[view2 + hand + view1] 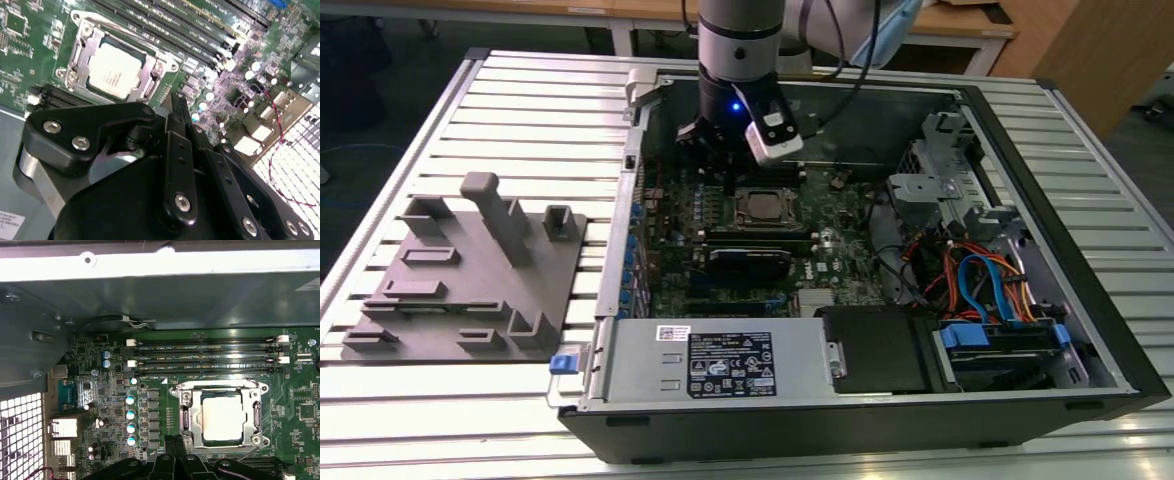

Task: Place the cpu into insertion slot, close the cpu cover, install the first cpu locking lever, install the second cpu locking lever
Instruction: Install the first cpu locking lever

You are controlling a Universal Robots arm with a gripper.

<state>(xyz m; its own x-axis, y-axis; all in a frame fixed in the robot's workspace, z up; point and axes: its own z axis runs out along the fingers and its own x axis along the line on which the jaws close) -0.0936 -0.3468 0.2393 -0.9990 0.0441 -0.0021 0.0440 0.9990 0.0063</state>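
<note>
Right now my black gripper (pixel 175 441) has its fingers pressed together with nothing between them, tips just short of the socket. Just beyond them the square cpu with its silver-grey metal top (pixel 222 417) lies flat, face up, in the silver-rimmed square insertion slot (pixel 220 445). Its edges run parallel with the long black memory slots (pixel 205 357) farther on. The thin silver frame-shaped cpu cover (pixel 186 412) lies flat around it. In the exterior view my grey arm (pixel 740 40) stands upright over the open black computer case (pixel 881 420).

silver cpu (pixel 222 418), green board (pixel 280 405), black claw (pixel 173 440)
</note>
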